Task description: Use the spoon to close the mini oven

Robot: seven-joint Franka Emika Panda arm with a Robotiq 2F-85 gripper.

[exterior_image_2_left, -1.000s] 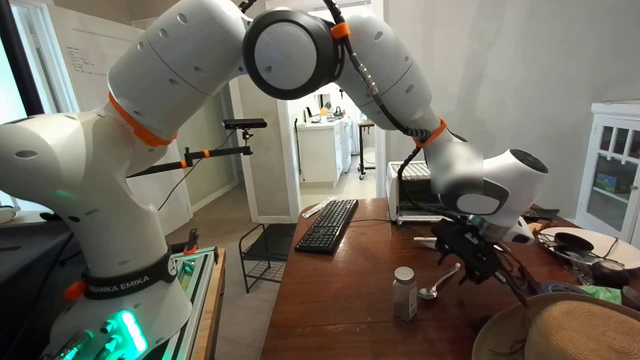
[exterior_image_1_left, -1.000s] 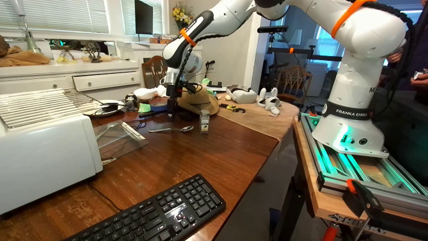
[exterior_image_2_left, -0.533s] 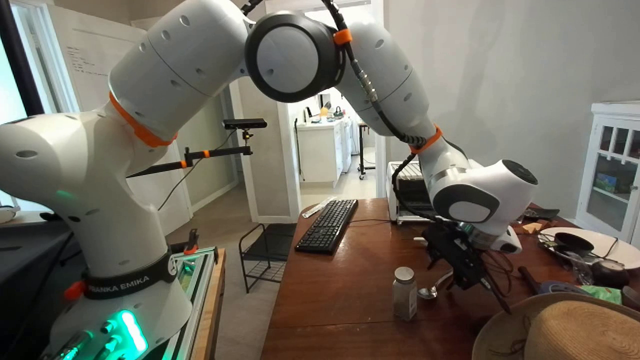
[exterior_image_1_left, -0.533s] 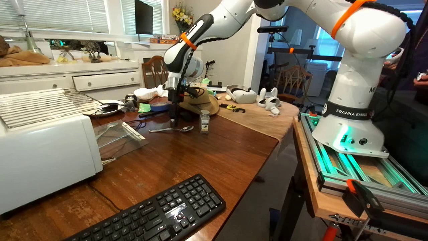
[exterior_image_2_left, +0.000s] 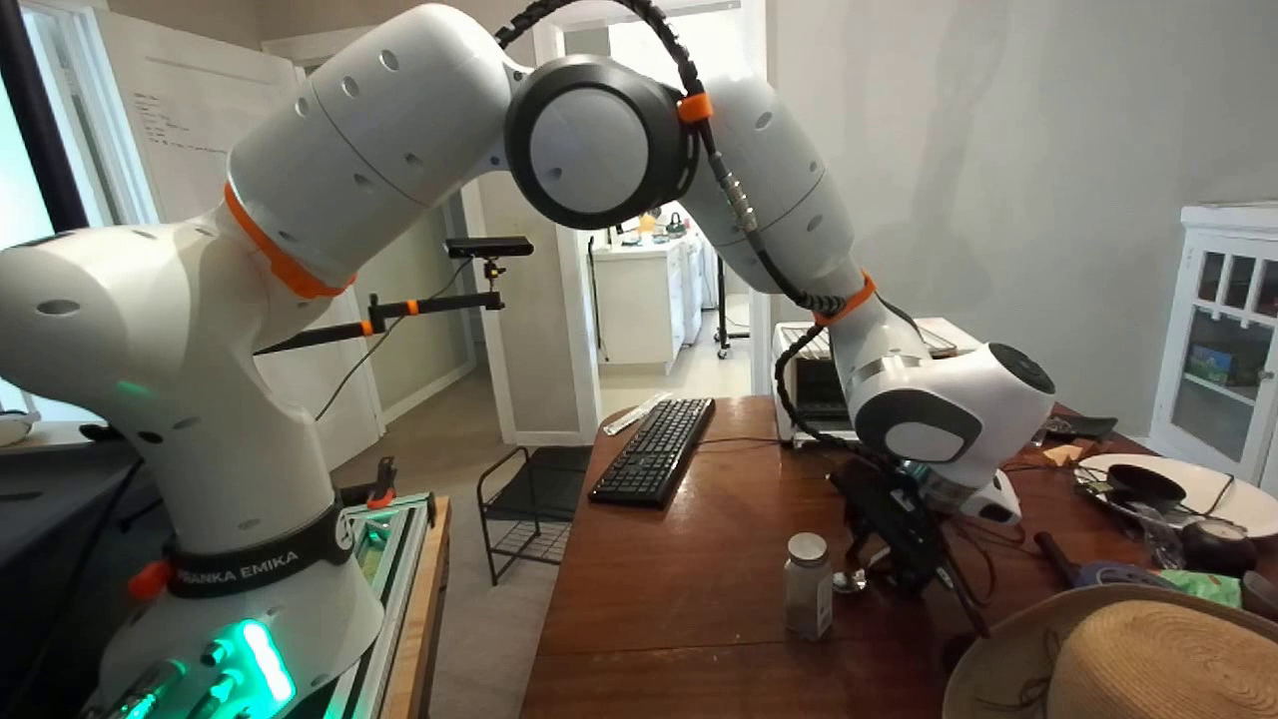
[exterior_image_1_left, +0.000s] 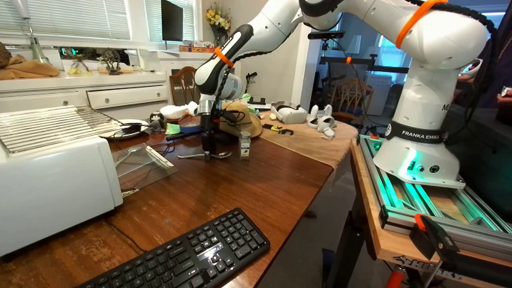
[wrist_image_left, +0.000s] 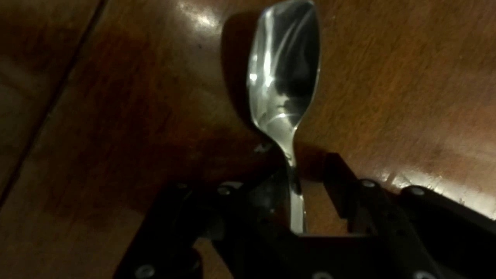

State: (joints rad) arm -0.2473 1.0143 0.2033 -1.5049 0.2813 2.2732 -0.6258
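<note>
The silver spoon (wrist_image_left: 285,73) lies on the wooden table, bowl up. In the wrist view my gripper (wrist_image_left: 302,180) is open, with its fingers on either side of the spoon's handle. The handle is close to the left finger and a gap shows on the right; whether the left finger touches it I cannot tell. In an exterior view the gripper (exterior_image_1_left: 207,155) stands upright, low over the middle of the spoon (exterior_image_1_left: 223,155). The white mini oven (exterior_image_1_left: 60,176) stands at the left. Its glass door (exterior_image_1_left: 142,170) is open, lying out flat over the table.
A spice jar (exterior_image_1_left: 245,147) stands just beyond the spoon's bowl. A keyboard (exterior_image_1_left: 188,256) lies near the table's front edge. A straw hat (exterior_image_2_left: 1148,649), a white plate (exterior_image_2_left: 1228,499) and cables are around the gripper's far side. A wire rack (exterior_image_1_left: 40,124) sits on the oven.
The arm has come down and toward the spoon. The gripper was above and beyond the spoon; now its fingers are around the handle near table height. The spoon has not visibly moved.
</note>
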